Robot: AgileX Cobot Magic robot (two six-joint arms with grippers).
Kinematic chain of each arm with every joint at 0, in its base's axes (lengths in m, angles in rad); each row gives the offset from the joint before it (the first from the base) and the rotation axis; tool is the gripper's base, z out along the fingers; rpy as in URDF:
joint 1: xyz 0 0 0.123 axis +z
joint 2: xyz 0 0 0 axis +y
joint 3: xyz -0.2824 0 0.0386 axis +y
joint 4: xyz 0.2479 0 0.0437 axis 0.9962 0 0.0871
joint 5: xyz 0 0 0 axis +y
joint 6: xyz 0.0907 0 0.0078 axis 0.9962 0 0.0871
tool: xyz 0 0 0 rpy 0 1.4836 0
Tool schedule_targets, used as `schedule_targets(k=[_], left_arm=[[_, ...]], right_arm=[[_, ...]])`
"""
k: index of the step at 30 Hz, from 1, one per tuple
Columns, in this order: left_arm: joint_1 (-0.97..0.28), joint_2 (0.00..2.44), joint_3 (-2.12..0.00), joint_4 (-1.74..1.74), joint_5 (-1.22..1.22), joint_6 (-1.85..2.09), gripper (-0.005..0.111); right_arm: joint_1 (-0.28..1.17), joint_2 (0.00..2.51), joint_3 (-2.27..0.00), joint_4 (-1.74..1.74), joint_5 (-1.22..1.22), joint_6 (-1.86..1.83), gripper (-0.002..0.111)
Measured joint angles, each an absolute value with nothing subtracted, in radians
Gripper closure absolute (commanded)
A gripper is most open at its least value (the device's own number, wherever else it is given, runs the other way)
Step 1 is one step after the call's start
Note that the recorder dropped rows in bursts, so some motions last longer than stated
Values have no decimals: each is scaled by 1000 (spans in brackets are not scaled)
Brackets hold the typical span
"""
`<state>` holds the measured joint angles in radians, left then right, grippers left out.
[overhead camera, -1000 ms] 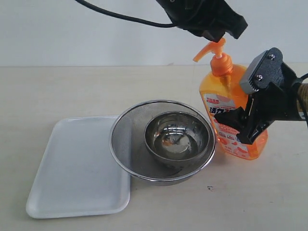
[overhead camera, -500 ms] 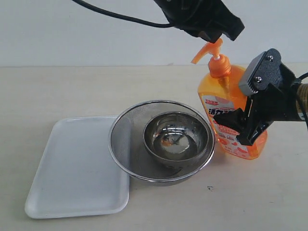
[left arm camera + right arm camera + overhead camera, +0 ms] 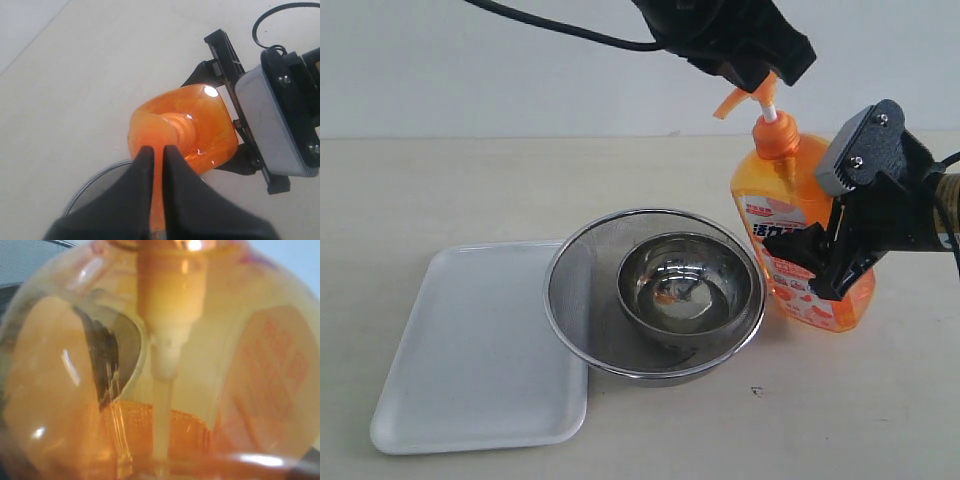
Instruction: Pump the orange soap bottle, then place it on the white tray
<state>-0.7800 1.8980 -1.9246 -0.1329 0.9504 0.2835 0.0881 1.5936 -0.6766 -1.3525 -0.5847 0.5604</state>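
Observation:
The orange soap bottle (image 3: 790,200) stands upright on the table to the right of the bowls. My right gripper (image 3: 810,265) is shut on its lower body from the right side. In the right wrist view the bottle (image 3: 250,365) fills the frame, with its white dip tube running down the middle. My left gripper (image 3: 760,72) sits on top of the pump head (image 3: 732,102), above a short stretch of white stem. In the left wrist view its fingers (image 3: 158,148) are nearly together over the orange nozzle and the bottle (image 3: 200,120). The white tray (image 3: 470,350) lies at the front left.
A round metal mesh strainer (image 3: 580,290) holds a steel bowl (image 3: 690,285) and overlaps the tray's right edge, just left of the bottle. The strainer rim (image 3: 95,180) also shows in the left wrist view. A black cable runs across the top left.
My left gripper has risen slightly and shifted left. The pump head has come up with it, showing more white stem. The right gripper and the bottle have stayed put.

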Motion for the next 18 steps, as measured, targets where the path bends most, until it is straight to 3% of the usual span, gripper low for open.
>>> schedule_targets(k=[18], left_arm=[[-780,1893,-1925,-119,818,283,102]], right_arm=[[88,1594,-677,-1330,-585,560,108]])
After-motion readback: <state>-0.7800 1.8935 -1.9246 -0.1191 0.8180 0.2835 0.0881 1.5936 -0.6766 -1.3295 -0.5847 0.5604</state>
